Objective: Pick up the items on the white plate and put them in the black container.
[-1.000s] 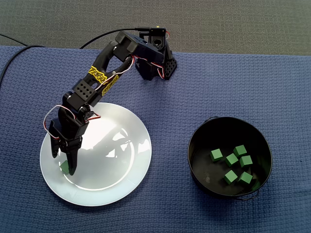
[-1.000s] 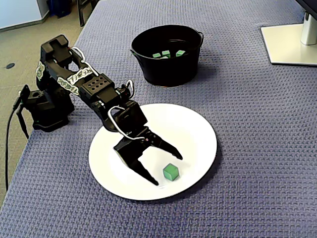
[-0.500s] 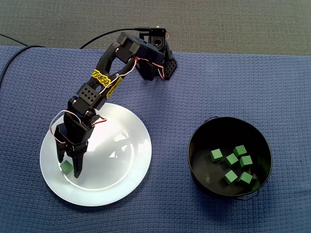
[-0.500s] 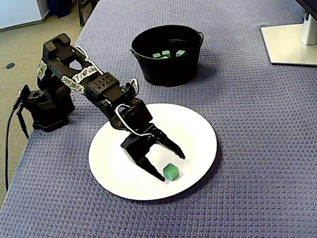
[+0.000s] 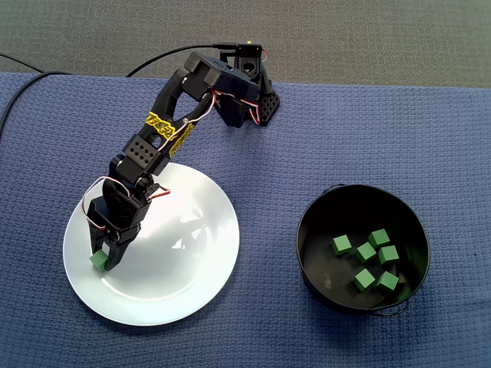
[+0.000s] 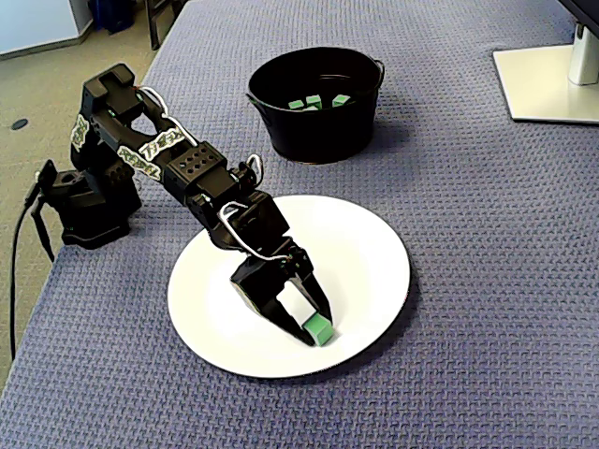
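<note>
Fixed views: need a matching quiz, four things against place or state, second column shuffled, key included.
Things:
1. gripper
2. white plate
3. black container
4. white stand base

Place or state:
A. holds several green cubes
B. top right corner of the angled fixed view
C. shut on one green cube
D. lies beneath the gripper, otherwise bare

Pairs: 1-C, 2-D, 3-A, 4-B
</note>
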